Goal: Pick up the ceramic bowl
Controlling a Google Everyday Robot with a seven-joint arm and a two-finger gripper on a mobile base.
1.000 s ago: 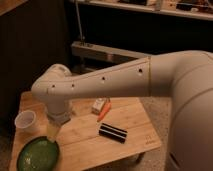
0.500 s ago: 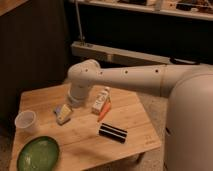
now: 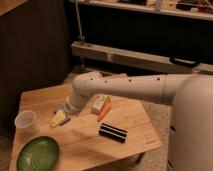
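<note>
The ceramic bowl (image 3: 38,154) is a wide, shallow, glossy green bowl with a darker rim. It sits at the front left corner of the wooden table (image 3: 75,137) and nothing is in it. My gripper (image 3: 59,119) hangs well above the table, behind and to the right of the bowl and just right of the small whitish plastic cup (image 3: 26,121). It is apart from the bowl. My white arm reaches in from the right and bends at the elbow above the table's middle.
A small white and orange box (image 3: 100,104) and an orange stick-like item (image 3: 104,114) lie mid-table. A black bar with white stripes (image 3: 112,132) lies nearer the front right. A dark shelf unit (image 3: 140,60) stands behind the table.
The gripper was higher up a second ago. It came down a little, and now hangs beside the cup. The bowl has not moved.
</note>
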